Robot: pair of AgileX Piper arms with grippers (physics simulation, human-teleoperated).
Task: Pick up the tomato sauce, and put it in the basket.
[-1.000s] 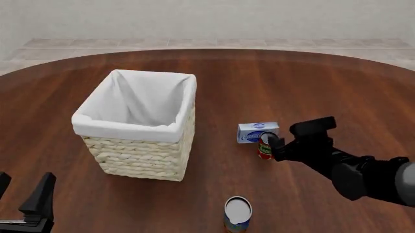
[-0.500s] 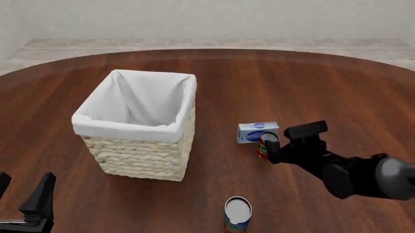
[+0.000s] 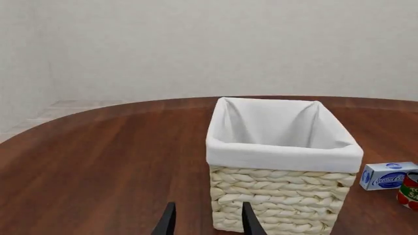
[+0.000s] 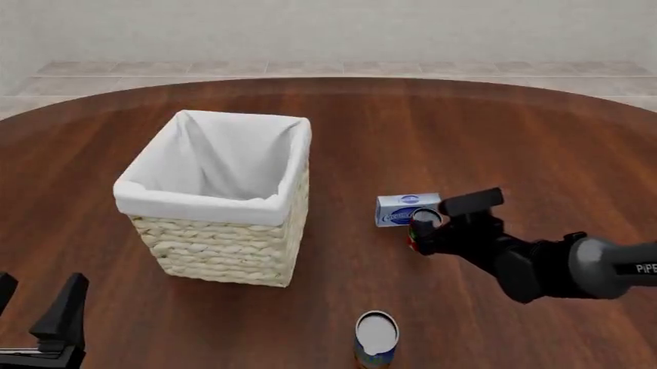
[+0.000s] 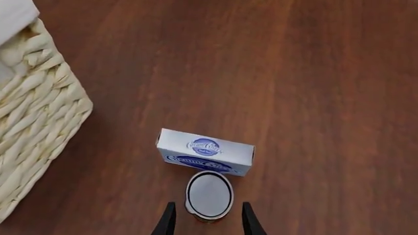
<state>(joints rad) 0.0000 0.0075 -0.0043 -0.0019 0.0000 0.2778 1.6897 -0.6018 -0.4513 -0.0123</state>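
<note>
The tomato sauce (image 4: 421, 231) is a small red can with a silver top. It stands upright on the brown table (image 4: 493, 138), right of the middle, just on the near side of a blue and white box (image 4: 408, 208). From above, in the right wrist view, the can (image 5: 209, 195) seems to touch the box (image 5: 204, 151) or nearly so.

The right gripper (image 4: 423, 233) is down at the can. A second ago it was a bit more to the right and the arm sat higher; now the arm lies lower and has slid left, closer over the can. The can and the box have not moved.

In the right wrist view the can's round top sits right between the two dark fingers (image 5: 167, 219). They are spread apart, with a finger on each side of the can and a thin gap left, so they are not squeezing it yet. The front view cannot show that, since the gripper hides most of the can.

The basket (image 4: 221, 201) is well to the left of the can, pale and woven, with white cloth over its rim. A bigger can (image 4: 376, 337) stands at the near edge, in front of the small one; neither wrist view shows it.

The left gripper (image 4: 36, 319) waits at the near left corner, same as before. Its fingers are apart and hold nothing. Its own camera looks at the basket (image 3: 283, 164), with the box (image 3: 388, 175) and a bit of the red can (image 3: 410, 191) far off to the side.
</note>
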